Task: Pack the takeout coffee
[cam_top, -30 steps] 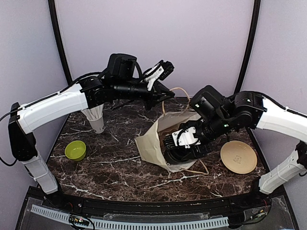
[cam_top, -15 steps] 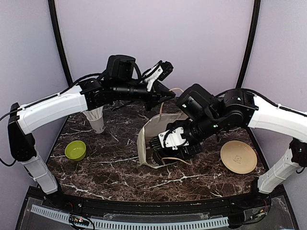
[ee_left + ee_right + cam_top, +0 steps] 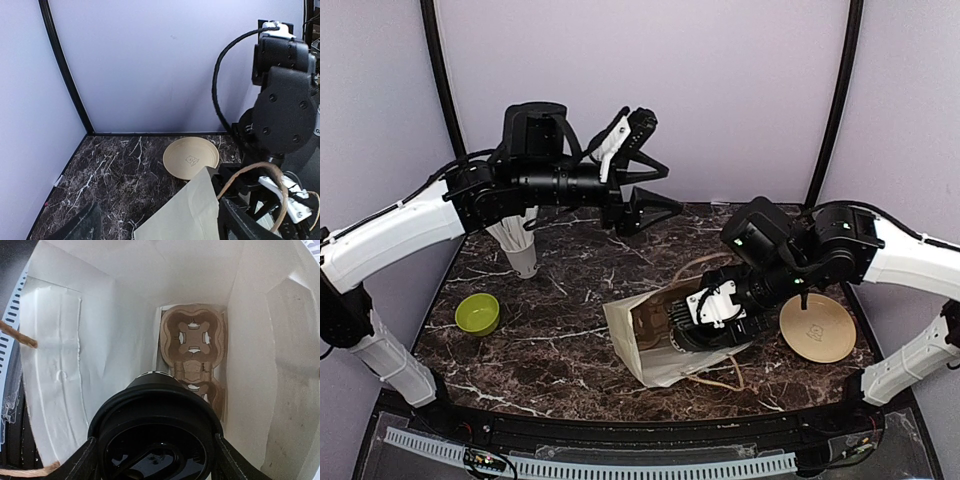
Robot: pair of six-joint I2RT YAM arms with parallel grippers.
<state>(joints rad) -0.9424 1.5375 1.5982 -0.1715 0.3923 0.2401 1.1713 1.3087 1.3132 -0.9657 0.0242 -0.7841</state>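
Note:
The takeout coffee (image 3: 156, 440), a dark cup with a round black lid, sits between the fingers (image 3: 83, 460) of my right gripper (image 3: 155, 462), which is shut on it. Cup and gripper are inside the mouth of a pale paper bag (image 3: 75, 355); a brown cardboard cup carrier (image 3: 192, 347) lies at the bag's bottom. From above, the right gripper (image 3: 698, 322) is buried in the bag (image 3: 645, 345) and the cup is partly hidden. My left gripper (image 3: 658, 190) hangs open high above the table behind the bag, holding nothing. In the left wrist view that gripper (image 3: 160, 231) is over the bag's edge (image 3: 190, 215).
A tan plate (image 3: 817, 327) lies right of the bag, also seen as the plate (image 3: 191, 157). A lime-green bowl (image 3: 478, 313) sits front left. A pale cup of white straws (image 3: 520, 245) stands back left. The bag's rope handle (image 3: 720, 375) trails toward the front.
The left gripper has let go of the bag's handle, opened and drawn back up and left. The bag has sagged lower. The right gripper still has the cup in the bag.

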